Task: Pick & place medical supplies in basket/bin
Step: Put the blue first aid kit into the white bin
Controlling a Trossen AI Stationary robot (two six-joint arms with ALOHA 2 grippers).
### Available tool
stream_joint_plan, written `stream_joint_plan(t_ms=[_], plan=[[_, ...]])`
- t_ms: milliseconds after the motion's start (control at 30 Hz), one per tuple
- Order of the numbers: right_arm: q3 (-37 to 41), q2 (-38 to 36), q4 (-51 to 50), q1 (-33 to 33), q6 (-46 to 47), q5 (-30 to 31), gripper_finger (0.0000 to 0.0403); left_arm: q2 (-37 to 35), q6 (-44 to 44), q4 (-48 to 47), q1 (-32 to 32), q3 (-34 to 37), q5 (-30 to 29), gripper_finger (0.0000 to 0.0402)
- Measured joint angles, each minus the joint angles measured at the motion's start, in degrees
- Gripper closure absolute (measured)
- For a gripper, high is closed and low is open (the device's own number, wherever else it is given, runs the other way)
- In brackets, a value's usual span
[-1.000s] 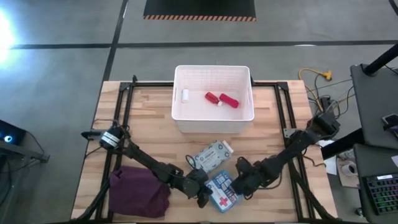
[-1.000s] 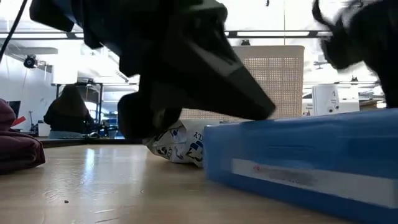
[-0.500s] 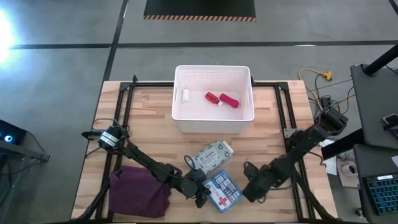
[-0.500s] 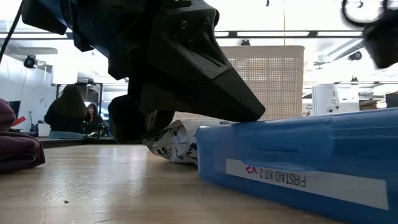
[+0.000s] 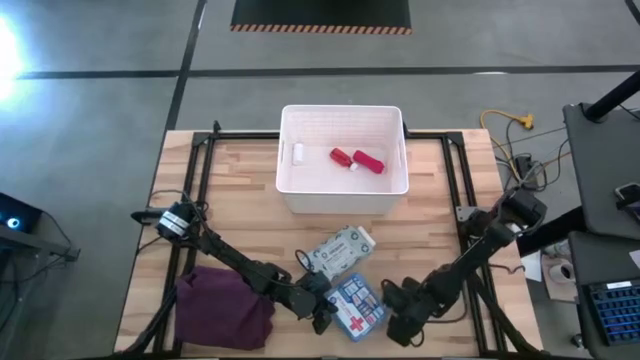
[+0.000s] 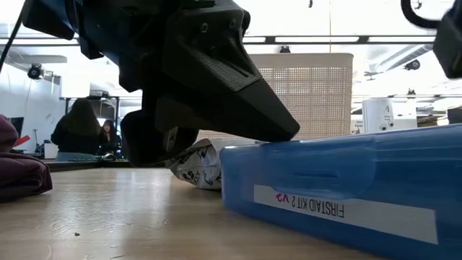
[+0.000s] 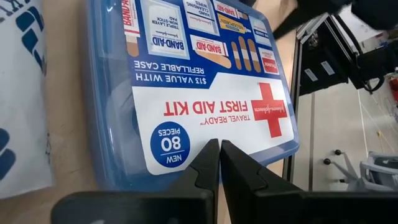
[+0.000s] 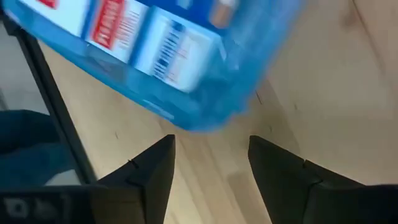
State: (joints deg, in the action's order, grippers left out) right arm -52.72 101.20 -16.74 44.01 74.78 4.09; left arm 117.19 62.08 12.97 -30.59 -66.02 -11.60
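The left gripper (image 7: 219,148) is being kept clenched, its tips pressed against the first aid kit (image 5: 355,305) at the table's 6 o'clock. The right gripper (image 8: 210,163) is being held released just beside the kit's 3 o'clock corner. For a good grasp, both long edges should be spanned squarely before it is being lifted toward the white basket (image 5: 290,170) at 12 o'clock.

My left gripper (image 5: 325,318) sits low at the near edge of the bench (image 5: 230,190), touching the blue first-aid box (image 5: 355,306); my right gripper (image 5: 392,318) is just beside its other side. The grey-green flat packet (image 5: 338,249) lies between box and white tub (image 5: 343,186). A maroon cloth (image 5: 224,308) lies by my left arm.
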Motion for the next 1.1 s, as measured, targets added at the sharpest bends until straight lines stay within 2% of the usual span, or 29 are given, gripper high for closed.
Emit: stream_joint_plan(t_ms=[100,233,433,567,900,1100], plan=[[-1.9,1.2,-0.4,0.0,-7.3,4.3,0.0204,0.0,0.0,0.0,0.0,0.0,0.1,0.0401],[-4.0,3.3,-1.1,-0.6,-17.3,6.3,0.0204,0.0,0.0,-0.9,-0.1,0.2,0.5,0.0401],[-7.6,5.1,-2.5,-3.1,-19.2,6.0,0.0204,0.0,0.0,-1.0,-0.3,-0.2,1.4,0.0401],[-10.6,3.7,-3.4,-4.6,-23.4,9.4,0.0204,0.0,0.0,-0.7,-0.4,-0.4,2.1,0.0401],[-24.3,2.6,-16.0,-5.7,-34.3,11.5,0.0204,-0.5,-0.5,-0.5,-0.5,-0.5,2.9,0.0401],[-26.1,2.5,-17.7,-5.6,-34.7,11.5,0.0204,-0.5,-1.6,-0.3,-0.5,-0.5,2.1,0.0401]])
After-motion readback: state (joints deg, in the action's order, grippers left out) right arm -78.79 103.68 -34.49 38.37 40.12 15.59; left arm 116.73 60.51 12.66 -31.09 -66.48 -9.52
